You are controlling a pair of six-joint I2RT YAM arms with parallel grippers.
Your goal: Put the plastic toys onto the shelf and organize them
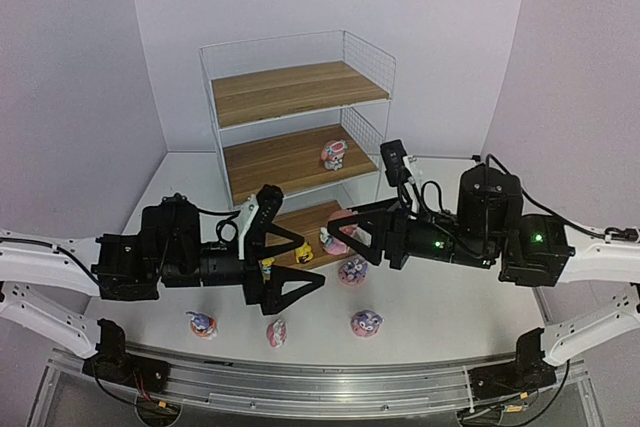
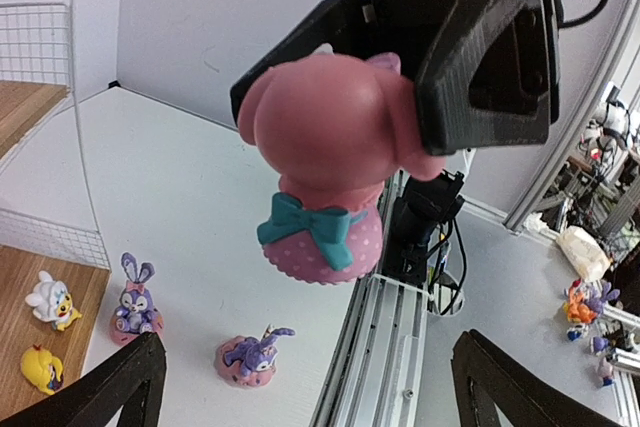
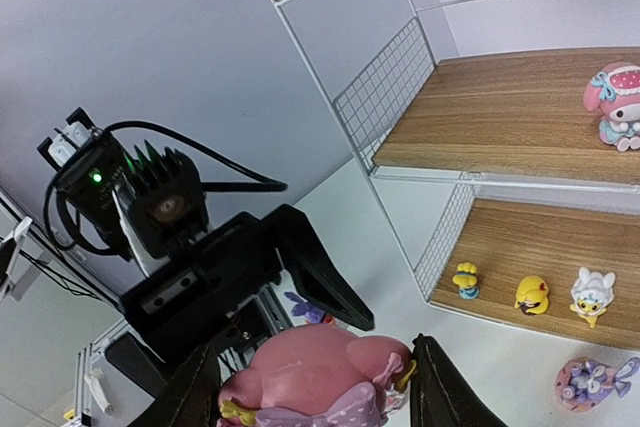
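The shelf (image 1: 290,92), a white wire-grid frame with three wood-grain boards, stands ahead of both my grippers. Its middle board carries one hatted figure (image 1: 334,155) in pink and white. The bottom board has three small yellow-and-white toys (image 3: 532,294) in a row, just beyond my left gripper (image 1: 310,264). That gripper is spread wide. My right gripper (image 1: 342,238) is clamped on a pink figure (image 2: 325,127), held off the worktop (image 1: 440,307) right in front of the left gripper and close to it. The left wrist view gives the figure's detail: smooth glossy rounded pink head, teal bow, pink skirt with white dots, black fingers pressing the head from both sides. The top view shows only a pink blob there. The right wrist view shows all three small toys on the bottom board, the left wrist view only two. On the worktop, on the near side of the grippers, are a purple-blue figure with an orange base, at the left, and two purple bunnies (image 1: 366,323), long-eared on pink ring bases, one just under the right gripper. A second pink-and-white figure (image 1: 277,332) stands between the two nearer ones.
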